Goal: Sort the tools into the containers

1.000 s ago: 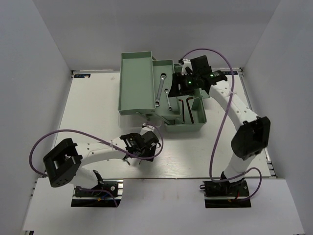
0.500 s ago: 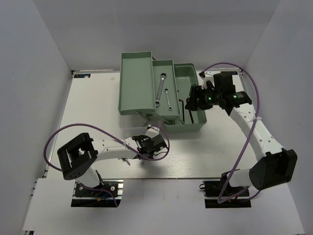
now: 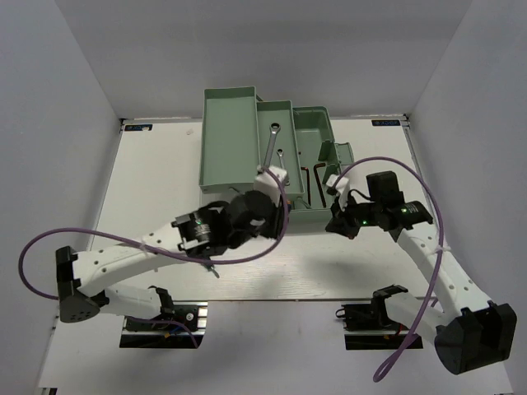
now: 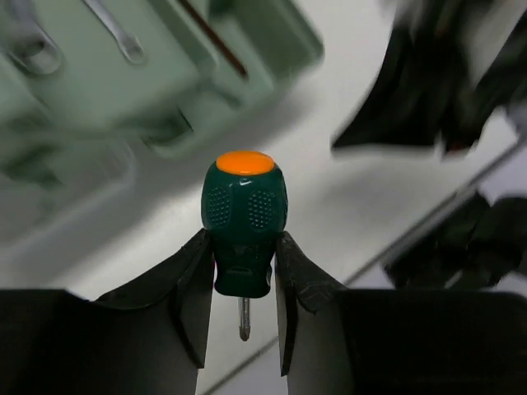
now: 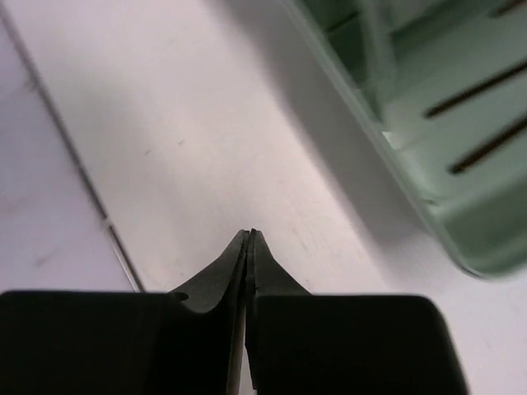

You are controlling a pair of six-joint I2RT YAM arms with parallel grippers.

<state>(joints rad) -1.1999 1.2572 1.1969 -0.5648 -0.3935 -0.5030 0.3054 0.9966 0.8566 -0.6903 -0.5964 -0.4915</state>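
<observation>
A white table (image 3: 156,181) is shown enclosed on three sides by plain pale grey walls: left (image 3: 49,123), back (image 3: 263,49) and right (image 3: 486,107). Only soft shadows are cast by the even light. A thin rail (image 3: 280,300) is seen along the near edge, and a white ledge (image 3: 280,350) in front of it.

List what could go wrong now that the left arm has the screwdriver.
1. The left gripper pinches the screwdriver only at the narrow lower part of its handle, so it could tilt or slip out on the way.
2. The right gripper, shut and empty, sits close to the toolbox at its near corner. The arms could collide there.
</observation>
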